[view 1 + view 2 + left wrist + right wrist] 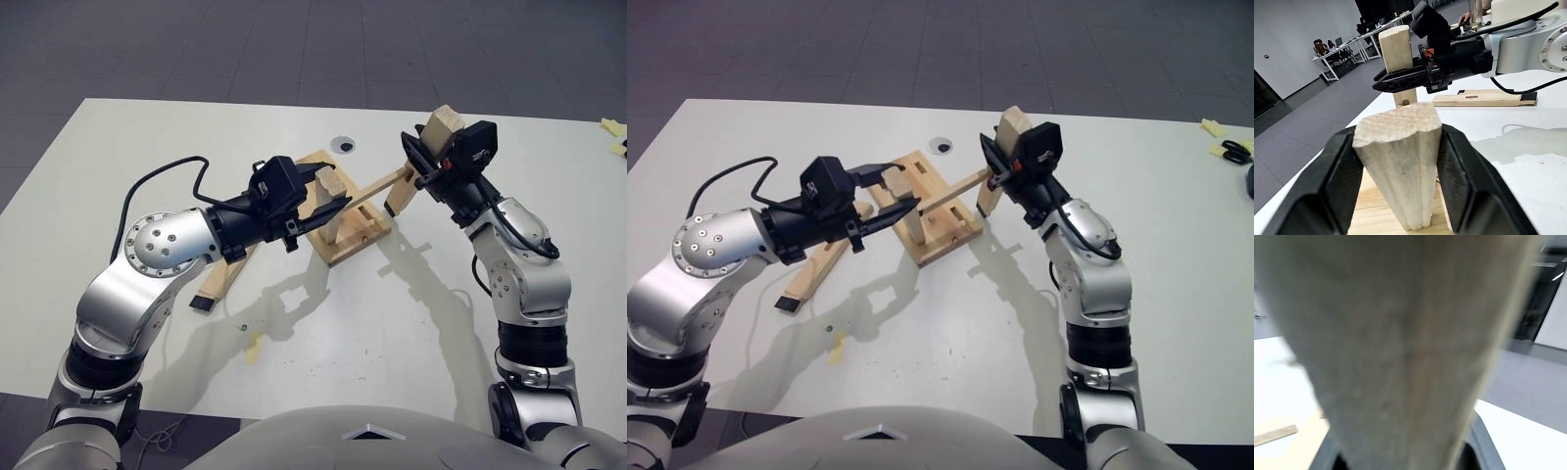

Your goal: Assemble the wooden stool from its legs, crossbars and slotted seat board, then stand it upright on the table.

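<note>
While the stool is only partly built, both arms meet over the far middle of the white worktop (147, 137), each holding one leg.

The seat board (358, 240) lies flat on the worktop between the arms. A standing leg (331, 227) rises from it. The left gripper (328, 191) comes in from the side, and its fingers are clamped on this leg near the top. This hold probably steadies the leg in its slot so that it cannot tip when something pushes against it.

The right gripper (428, 157) has its fingers clamped on a raised leg (444, 124). This leg is tilted, with its upper end above the fingers and its lower end up in the air, by the crossbar. A thin crossbar (377, 189) runs from the lower part of this leg towards the standing leg. Holding the leg at that slant seems meant to aim the crossbar's free end at the standing leg. Whether that end is already seated cannot be told.

A loose wooden piece (223, 277) with a dark end lies flat on the worktop under the left arm, well apart from the board. It appears to be waiting its turn.

By count there is one seat board, one crossbar, two legs held in grippers, and two loose pieces.
</note>
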### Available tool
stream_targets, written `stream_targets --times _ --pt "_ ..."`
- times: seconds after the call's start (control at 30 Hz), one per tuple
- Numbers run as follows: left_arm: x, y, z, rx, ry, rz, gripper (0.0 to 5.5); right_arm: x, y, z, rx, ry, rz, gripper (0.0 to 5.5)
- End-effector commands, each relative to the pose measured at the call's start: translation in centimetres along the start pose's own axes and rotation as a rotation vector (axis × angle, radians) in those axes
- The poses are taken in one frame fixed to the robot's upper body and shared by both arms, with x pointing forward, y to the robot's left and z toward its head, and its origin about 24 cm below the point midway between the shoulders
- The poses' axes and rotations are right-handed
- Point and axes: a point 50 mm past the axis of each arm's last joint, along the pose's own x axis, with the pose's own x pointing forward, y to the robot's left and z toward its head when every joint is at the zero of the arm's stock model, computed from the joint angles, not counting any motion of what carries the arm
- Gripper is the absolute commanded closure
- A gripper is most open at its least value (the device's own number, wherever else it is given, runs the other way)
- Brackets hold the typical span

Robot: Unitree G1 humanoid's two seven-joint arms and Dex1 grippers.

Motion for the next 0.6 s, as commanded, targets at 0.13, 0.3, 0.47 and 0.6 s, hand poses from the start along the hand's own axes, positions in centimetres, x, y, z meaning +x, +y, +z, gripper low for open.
stream_targets --times 0.13,0.3,0.47,0.6 --pt "-0.2 -0.1 -2.3 -0.03 0.133 -0.011 3.41 0.4 0.1 -0.5 -0.014 -0.016 -0.043 4.48" --pt "-0.2 0.0 -2.5 -0.025 0.137 0.0 3.41 0.5 0.9 -0.7 0.014 -0.008 0.016 4.48" --pt "-0.2 0.2 -2.7 -0.025 0.139 0.01 3.41 0.7 1.3 -0.4 0.035 -0.025 0.042 4.48" --pt "-0.1 0.4 -2.8 -0.017 0.144 0.016 3.41 1.0 1.2 0.1 0.075 -0.056 0.037 4.48"
